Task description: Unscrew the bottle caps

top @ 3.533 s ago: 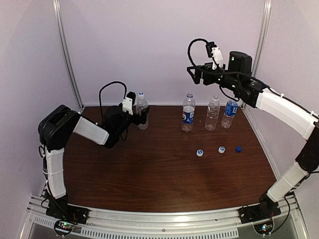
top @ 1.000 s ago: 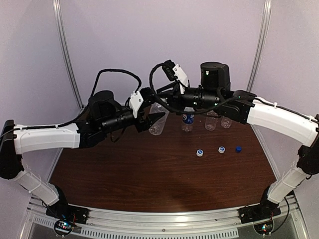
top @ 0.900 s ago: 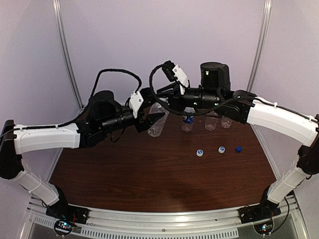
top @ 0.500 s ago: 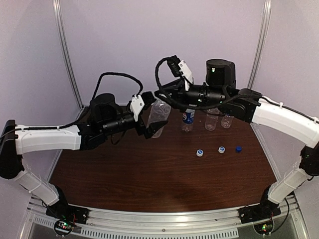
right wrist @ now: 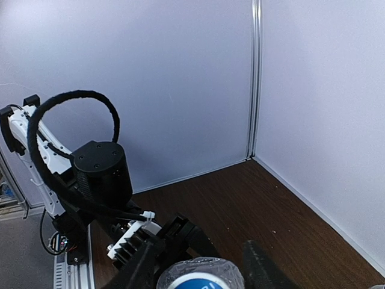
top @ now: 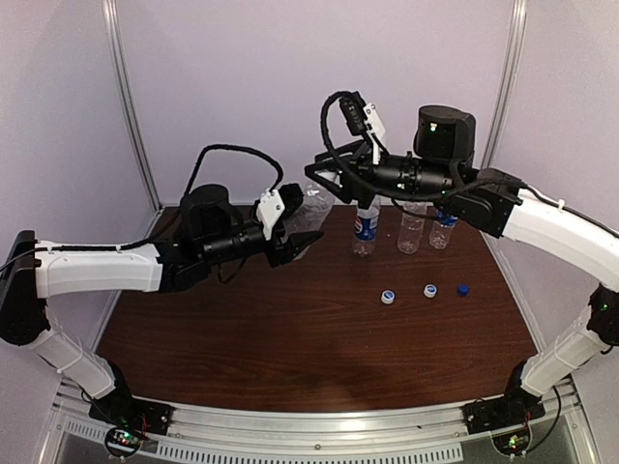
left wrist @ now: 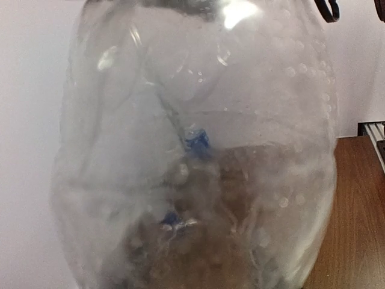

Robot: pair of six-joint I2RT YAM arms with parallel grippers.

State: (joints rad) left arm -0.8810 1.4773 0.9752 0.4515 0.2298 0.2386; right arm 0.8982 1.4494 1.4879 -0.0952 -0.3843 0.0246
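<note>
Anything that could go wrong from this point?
The bottle is in mid-air in the left gripper, its wall crumpled; a slip would drop it onto the table. The right gripper flanks the cap, but contact is unclear; it could turn without unscrewing it. The right arm reaches over three standing bottles and might tip them.

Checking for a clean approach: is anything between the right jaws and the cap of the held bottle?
Nothing visible. The cap sits directly between the jaws of the right gripper, atop the bottle that the left gripper holds up.
</note>
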